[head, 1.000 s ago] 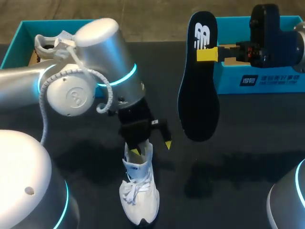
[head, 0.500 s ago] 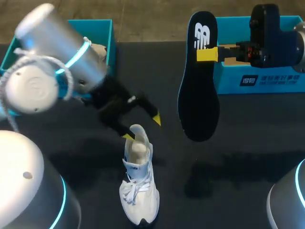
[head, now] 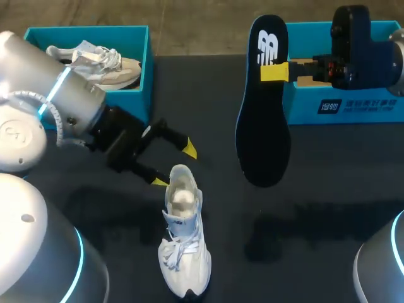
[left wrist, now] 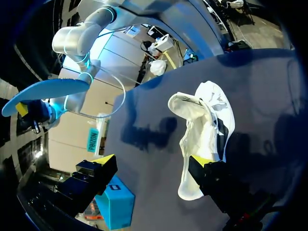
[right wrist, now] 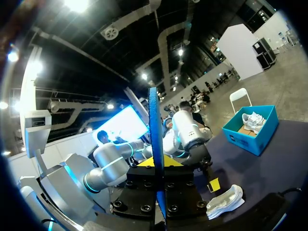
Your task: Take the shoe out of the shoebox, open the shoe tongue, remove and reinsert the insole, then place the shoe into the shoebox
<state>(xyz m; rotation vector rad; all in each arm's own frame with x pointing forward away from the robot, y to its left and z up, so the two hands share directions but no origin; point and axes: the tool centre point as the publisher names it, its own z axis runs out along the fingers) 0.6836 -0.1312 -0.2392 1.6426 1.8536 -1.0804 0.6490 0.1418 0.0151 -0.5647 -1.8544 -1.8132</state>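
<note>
right gripper (head: 274,71) clamps the insole (head: 262,136) aloft, clear of the shoe (head: 184,243) for reinsertion; left gripper (head: 173,165) gapes beside its heel.

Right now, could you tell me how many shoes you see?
2: a white shoe on the table beside the left gripper, a second shoe in the left shoebox. The right shoebox could hide more.

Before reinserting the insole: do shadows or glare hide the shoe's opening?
Head view: white lace-up sneaker has a lit opening; dark flat insole shadows only black table. Left wrist view: opening unshadowed. Right wrist view: no glare on sneaker.
</note>
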